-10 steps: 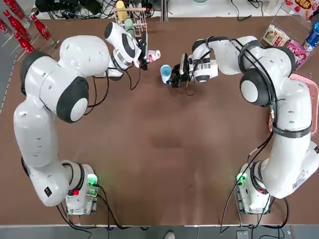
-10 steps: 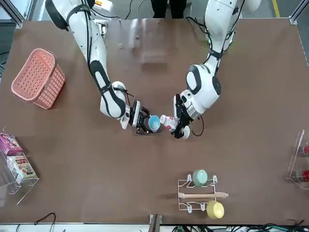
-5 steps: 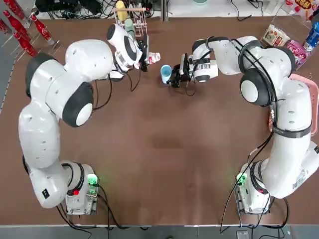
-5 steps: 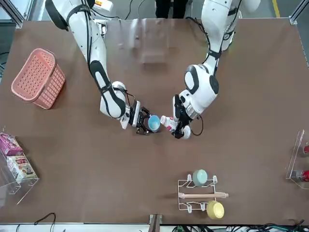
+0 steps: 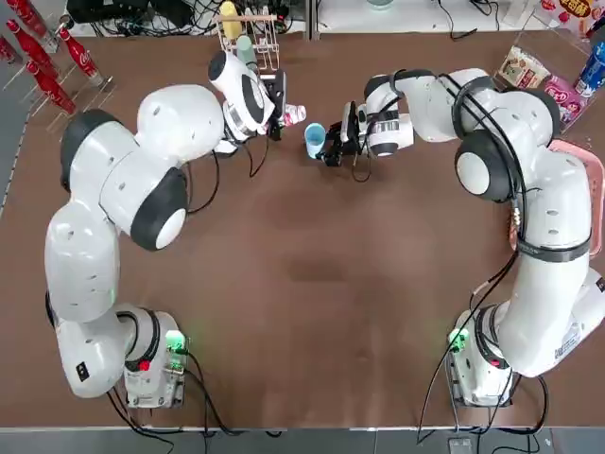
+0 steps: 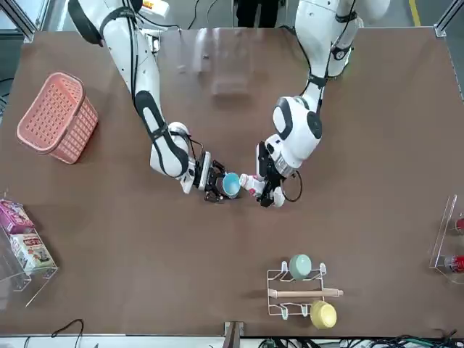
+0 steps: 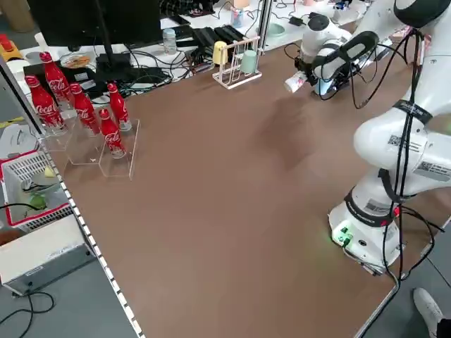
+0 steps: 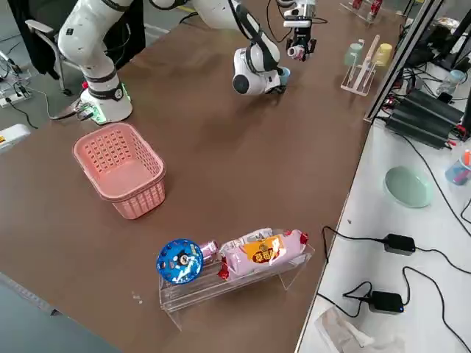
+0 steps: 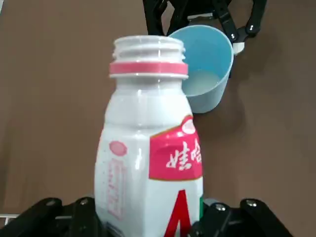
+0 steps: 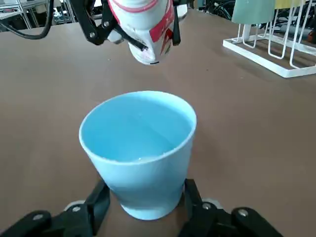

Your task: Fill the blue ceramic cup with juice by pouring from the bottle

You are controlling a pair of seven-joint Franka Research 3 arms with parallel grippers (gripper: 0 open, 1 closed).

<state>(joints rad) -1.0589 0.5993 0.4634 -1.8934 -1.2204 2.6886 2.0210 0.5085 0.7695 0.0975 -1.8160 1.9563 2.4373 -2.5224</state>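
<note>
The blue ceramic cup (image 5: 314, 140) stands upright on the brown table, and my right gripper (image 5: 328, 147) is part open around its lower half, one finger (image 10: 95, 205) on each side. The cup (image 10: 140, 148) is pale inside. My left gripper (image 5: 276, 110) is shut on the bottle (image 5: 290, 114), a slim white bottle with a red label. It hangs tilted above the table just left of the cup, its uncapped mouth toward the cup (image 9: 205, 69). In the left wrist view the bottle (image 9: 150, 153) shows a pink ring under its open neck. No stream of liquid shows.
A white wire rack (image 5: 248, 33) with a green and a yellow cup stands just behind the left gripper. Red cola bottles (image 5: 43, 57) line the far left edge. A pink basket (image 6: 58, 116) sits on the right arm's side, near a clear holder with snacks (image 8: 261, 251) and a blue bottle (image 8: 179, 259).
My left arm has swung its elbow and brought the bottle a little nearer to the cup. The right gripper and the cup have stayed in place.
</note>
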